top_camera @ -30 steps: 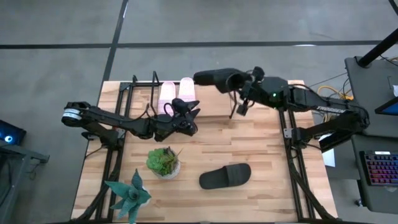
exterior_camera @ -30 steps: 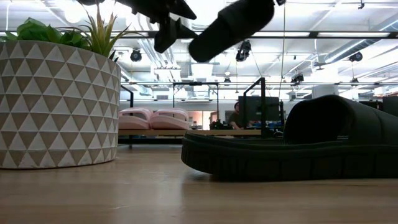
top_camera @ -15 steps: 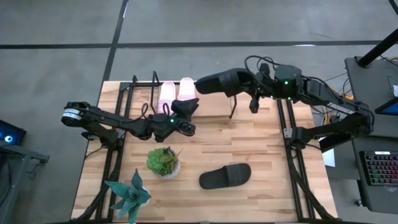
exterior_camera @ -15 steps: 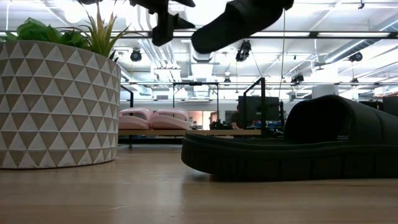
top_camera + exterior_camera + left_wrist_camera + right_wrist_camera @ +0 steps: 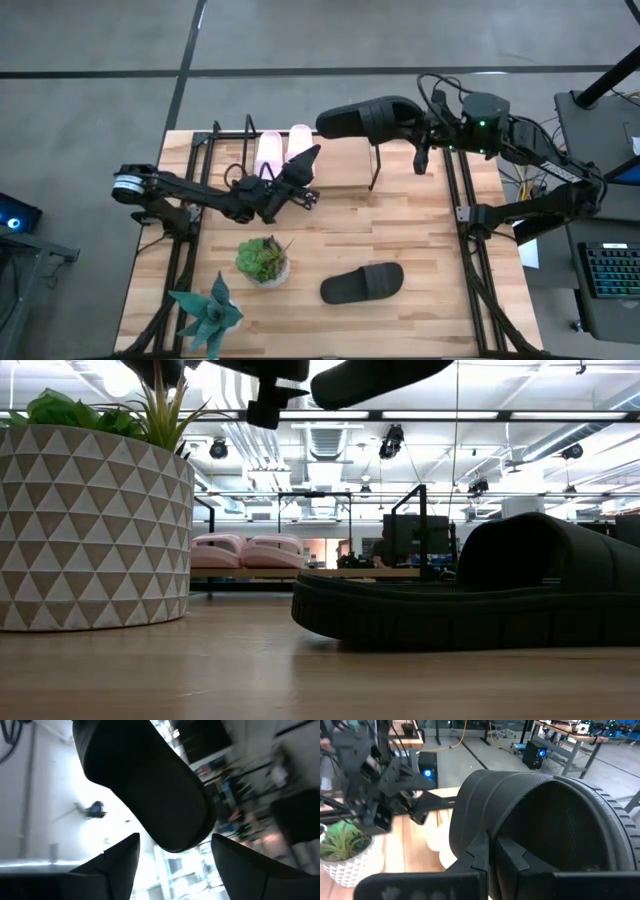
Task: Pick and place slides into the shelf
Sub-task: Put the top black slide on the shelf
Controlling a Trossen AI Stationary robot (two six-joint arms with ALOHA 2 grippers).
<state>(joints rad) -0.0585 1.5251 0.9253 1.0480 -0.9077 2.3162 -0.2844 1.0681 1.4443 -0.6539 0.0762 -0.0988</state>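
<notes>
Slides first: one black slide [image 5: 365, 119] hangs in the air above the shelf [image 5: 372, 176], pinched at its strap by the right gripper [image 5: 418, 128], whose fingers are clamped tight on it. On the shelf's left end, two pale pink slides [image 5: 283, 148] already sit side by side on the wooden board. A second black slide [image 5: 362, 284] lies flat on the table [image 5: 420, 240], well away from the shelf toward the near edge.

Close to the pink pair, the left gripper [image 5: 305, 172] hovers with its fingers part open and nothing in them, its tips pointing up toward the carried slide.

From where I stand, the job looks to be setting this black slide into the free space next to the pink ones. Doing it well probably means levelling the sole, lining it up square with the pink pair, lowering until it rests on the board, and only then letting go. The left arm seems close enough to clip; I'd keep it back.
</notes>
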